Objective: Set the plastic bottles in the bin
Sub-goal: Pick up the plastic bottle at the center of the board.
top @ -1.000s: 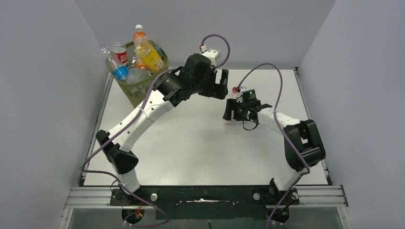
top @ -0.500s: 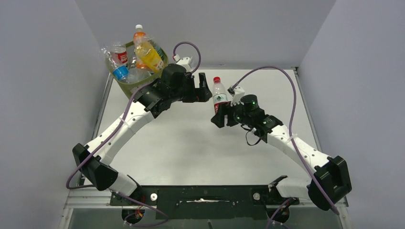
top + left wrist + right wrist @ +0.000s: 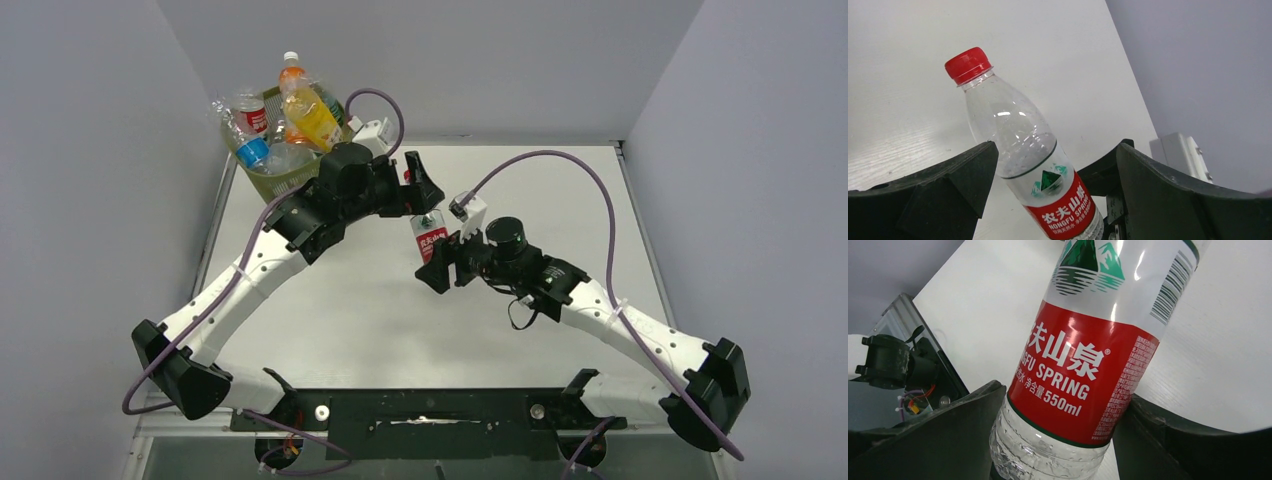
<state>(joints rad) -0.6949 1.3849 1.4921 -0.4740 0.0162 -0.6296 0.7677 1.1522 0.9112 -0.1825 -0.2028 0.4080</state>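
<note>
We are gripping a red-labelled bottle in our right gripper. We are holding our left gripper wide open around its neck.

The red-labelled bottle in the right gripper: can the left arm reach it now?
Probably yes. The right gripper holds the bottle low down; its upper part lies free just ahead of the open left gripper, nothing between.

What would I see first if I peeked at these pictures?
A clear bottle with a red cap and red label, gripped in the right claw in the middle of the table. The open left claw is right beside it, and at the far left corner a green bin is heaped with bottles.
</note>
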